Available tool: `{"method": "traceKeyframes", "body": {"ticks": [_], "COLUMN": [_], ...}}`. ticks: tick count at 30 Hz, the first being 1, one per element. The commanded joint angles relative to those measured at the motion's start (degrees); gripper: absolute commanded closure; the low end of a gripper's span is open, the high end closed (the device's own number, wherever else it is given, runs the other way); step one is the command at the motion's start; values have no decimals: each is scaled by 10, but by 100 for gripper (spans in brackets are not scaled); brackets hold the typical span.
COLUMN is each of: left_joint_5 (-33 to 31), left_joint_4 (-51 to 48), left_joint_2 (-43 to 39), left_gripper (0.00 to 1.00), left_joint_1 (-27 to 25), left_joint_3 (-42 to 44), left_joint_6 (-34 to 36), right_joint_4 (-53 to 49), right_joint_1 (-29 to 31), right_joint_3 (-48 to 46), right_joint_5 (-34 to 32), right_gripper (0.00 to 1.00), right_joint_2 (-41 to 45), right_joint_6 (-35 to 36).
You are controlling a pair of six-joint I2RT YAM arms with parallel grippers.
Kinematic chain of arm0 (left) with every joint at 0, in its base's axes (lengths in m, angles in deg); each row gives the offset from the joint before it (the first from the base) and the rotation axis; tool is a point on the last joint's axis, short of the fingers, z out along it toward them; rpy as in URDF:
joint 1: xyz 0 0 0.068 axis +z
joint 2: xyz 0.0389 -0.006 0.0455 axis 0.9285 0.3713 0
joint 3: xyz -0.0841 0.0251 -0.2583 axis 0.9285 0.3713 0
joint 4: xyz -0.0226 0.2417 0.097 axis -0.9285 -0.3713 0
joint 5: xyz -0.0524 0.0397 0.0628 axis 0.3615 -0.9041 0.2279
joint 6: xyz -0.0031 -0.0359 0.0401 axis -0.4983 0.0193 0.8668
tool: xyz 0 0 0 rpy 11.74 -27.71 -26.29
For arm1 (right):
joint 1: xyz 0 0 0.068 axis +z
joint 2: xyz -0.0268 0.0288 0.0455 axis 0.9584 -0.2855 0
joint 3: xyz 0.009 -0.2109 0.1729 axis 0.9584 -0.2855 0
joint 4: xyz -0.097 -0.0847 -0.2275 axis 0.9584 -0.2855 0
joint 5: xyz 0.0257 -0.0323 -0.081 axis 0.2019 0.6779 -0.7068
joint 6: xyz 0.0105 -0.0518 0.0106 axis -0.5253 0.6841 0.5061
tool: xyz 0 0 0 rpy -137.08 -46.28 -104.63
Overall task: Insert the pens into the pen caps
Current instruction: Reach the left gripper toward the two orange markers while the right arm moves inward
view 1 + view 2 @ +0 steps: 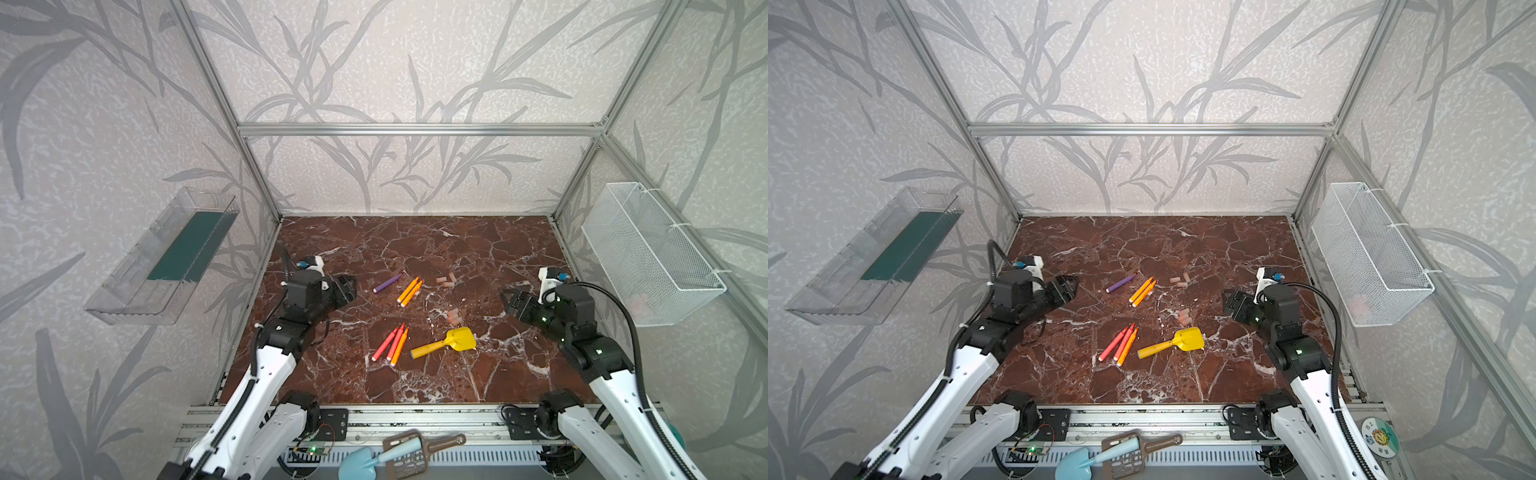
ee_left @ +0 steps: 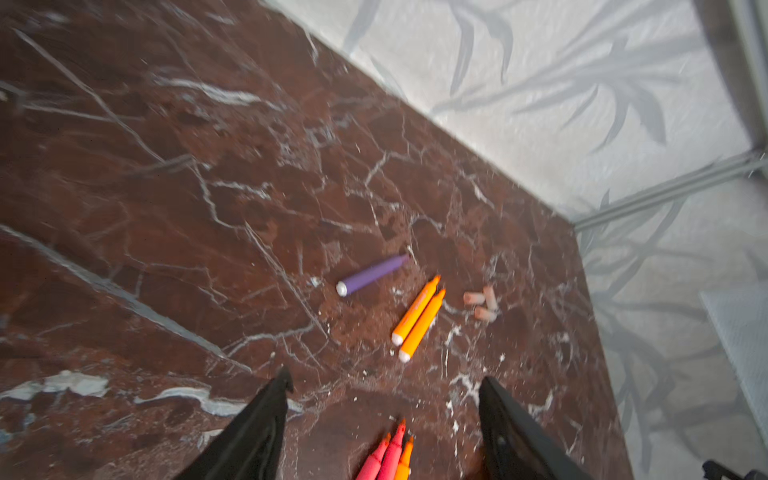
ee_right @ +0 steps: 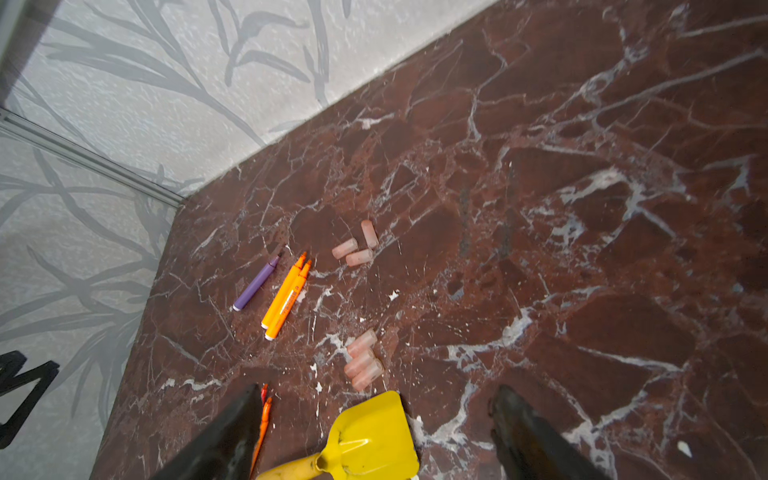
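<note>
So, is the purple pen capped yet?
Uncapped. The purple pen lies flat with its tip bare; the caps lie loose, apart from it.

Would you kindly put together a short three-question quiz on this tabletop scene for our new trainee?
1. True or false: the purple pen is already capped.
2. How many pens lie on the table? A) four B) six C) eight
3. Fill in: the left gripper and right gripper both stand ___, holding nothing.
Key: 1 false, the pen caps all lie loose; 2 B; 3 open.
</note>
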Motion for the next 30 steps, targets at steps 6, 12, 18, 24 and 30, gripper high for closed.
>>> {"method": "traceKeyframes", "body": {"ticks": [6,12,18,24,30], "left_joint_5": [-84,-161,-164,-157,-145], "left_joint_4": [63,34,23,-5,-7], "left_joint_2": [30,142,224,277,319], "left_gripper": [28,30,30,30,30], "left_joint_1": [-92,-222,-257,-273,-275], "left_joint_3": [55,-16,-62,-102,-118], "left_joint_6": [68,127,150,172,188], "right_joint_4": [-13,61,127,146,190], "right_joint_1": [24,38,98,99,99], "right_joint_3": [-9,-16,-81,-94,-105], "right_joint_5": [19,36,-24,-43,-49], "right_gripper": [20,26,26,26,26], "right_joint_2": [28,-9,2,-19,-46], "right_joint_6": [-31,-73,-67,-38,-38]}}
